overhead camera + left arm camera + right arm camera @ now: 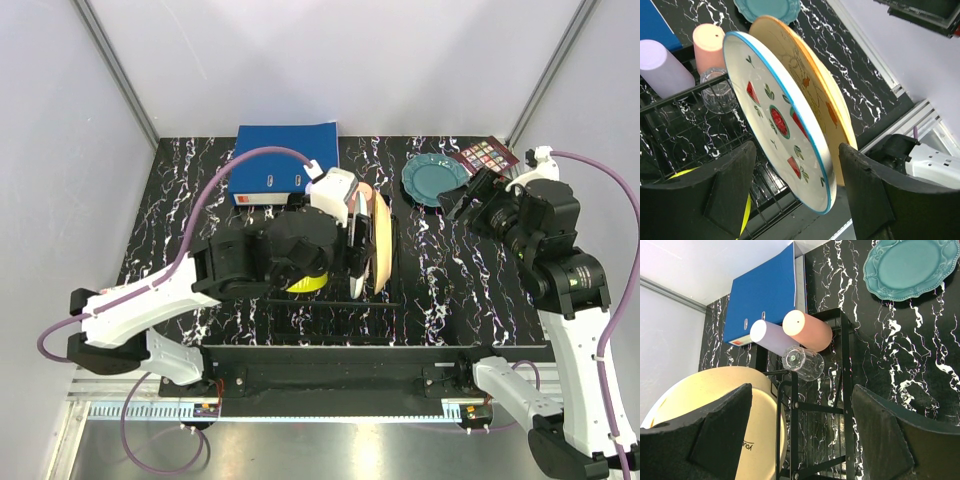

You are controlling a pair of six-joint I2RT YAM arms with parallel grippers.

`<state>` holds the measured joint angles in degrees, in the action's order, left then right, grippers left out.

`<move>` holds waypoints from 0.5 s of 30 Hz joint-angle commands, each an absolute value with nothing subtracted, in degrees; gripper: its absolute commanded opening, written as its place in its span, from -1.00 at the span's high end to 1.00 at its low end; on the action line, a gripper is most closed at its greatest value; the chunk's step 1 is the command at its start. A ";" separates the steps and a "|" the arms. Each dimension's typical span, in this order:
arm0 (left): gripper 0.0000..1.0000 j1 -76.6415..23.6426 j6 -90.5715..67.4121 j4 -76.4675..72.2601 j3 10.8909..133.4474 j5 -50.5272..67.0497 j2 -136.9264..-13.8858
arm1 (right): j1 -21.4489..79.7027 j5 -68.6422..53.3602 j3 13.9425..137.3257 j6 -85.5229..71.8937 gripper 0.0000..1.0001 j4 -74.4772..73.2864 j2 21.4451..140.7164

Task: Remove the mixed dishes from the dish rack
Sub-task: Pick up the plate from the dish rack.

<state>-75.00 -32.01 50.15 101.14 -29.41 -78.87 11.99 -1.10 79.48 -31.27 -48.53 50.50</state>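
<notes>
Okay, in dish rack (790, 405): watermelon plate (780, 125) and peach plate (822, 107) upright, yellow bowl (305, 283), lilac cup (772, 337), pink cup (810, 330), clear glass (802, 361). Teal plate (910, 265) flat on tabletop (450, 280), upper right of top view. Watermelon print visible only from left wrist. Left pincer (797, 150) parted, straddling watermelon plate's upper rim, contact unclear. Right pincer (801, 390) spread wide, empty.

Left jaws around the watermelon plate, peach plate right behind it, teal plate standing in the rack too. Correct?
No. The teal plate lies flat on the table, outside the dish rack; the top external view shows it. Rest holds.
</notes>
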 commanded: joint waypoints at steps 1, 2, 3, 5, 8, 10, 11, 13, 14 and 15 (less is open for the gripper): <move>-0.38 -76.11 -32.52 49.30 100.99 -30.85 -80.15 | 12.57 -0.70 79.19 -30.15 -0.76 -47.37 49.48; -0.37 -76.20 -32.61 49.39 100.55 -31.11 -80.33 | 12.57 -0.70 79.28 -29.97 -0.76 -47.37 49.48; -0.36 -76.55 -32.61 49.48 100.37 -31.29 -80.59 | 12.57 -0.62 79.19 -29.97 -0.76 -47.37 49.48; -0.30 -76.90 -32.35 50.18 100.02 -32.95 -80.77 | 12.57 -0.62 78.93 -30.06 -0.76 -47.46 49.39; -0.24 -77.17 -31.99 50.80 99.32 -34.10 -81.12 | 12.57 -0.53 78.49 -30.06 -0.76 -47.46 49.22; -0.22 -77.08 -32.08 50.89 98.70 -34.36 -81.12 | 12.57 -0.53 78.22 -29.97 -0.76 -47.37 49.22; -0.20 -77.08 -32.25 50.89 98.01 -34.45 -81.12 | 12.66 -0.53 78.14 -30.06 -0.76 -47.29 49.13; -0.18 -77.17 -32.52 50.71 97.30 -34.45 -81.30 | 12.66 -0.53 77.96 -30.06 -0.76 -47.20 49.13; -0.15 -77.34 -32.69 50.71 96.86 -34.54 -81.39 | 12.66 -0.53 77.87 -30.06 -0.76 -47.20 49.22; -0.11 -77.43 -32.87 50.71 96.68 -34.54 -81.56 | 12.66 -0.53 77.87 -30.06 -0.76 -47.20 49.31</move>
